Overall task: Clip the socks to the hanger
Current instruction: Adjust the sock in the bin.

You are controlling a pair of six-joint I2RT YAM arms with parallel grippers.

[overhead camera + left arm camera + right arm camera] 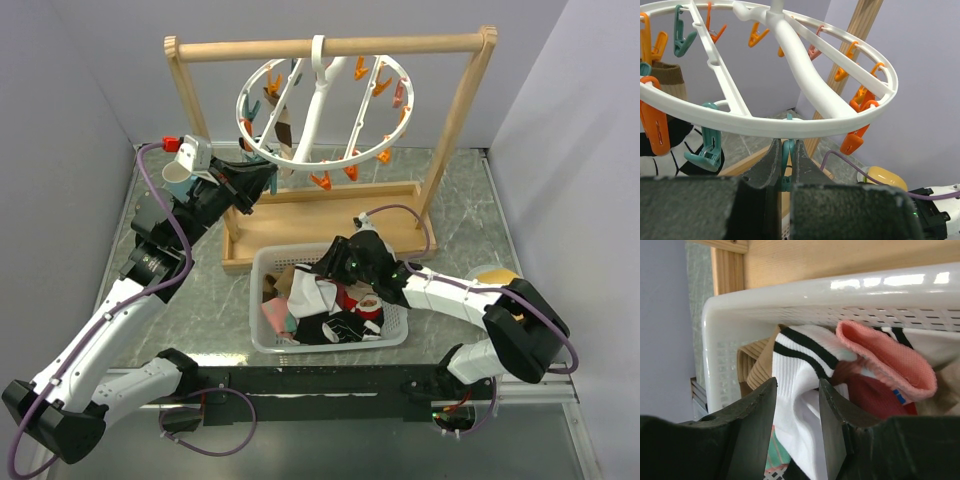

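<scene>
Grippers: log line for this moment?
left gripper: pinching teal peg on hanger | right gripper: open at white striped sock in basket | sock not yet clipped

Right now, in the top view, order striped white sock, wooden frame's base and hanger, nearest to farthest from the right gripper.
1. striped white sock, at the right gripper's open fingers.
2. wooden frame's base, just behind.
3. hanger, hung farther back.

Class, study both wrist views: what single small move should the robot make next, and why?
Probably close the right gripper. Its open fingers are at the white striped sock, which lies in the basket, while the left gripper squeezes a teal peg under the hanger, so the sock likely needs gripping before it is lifted towards that peg.
</scene>
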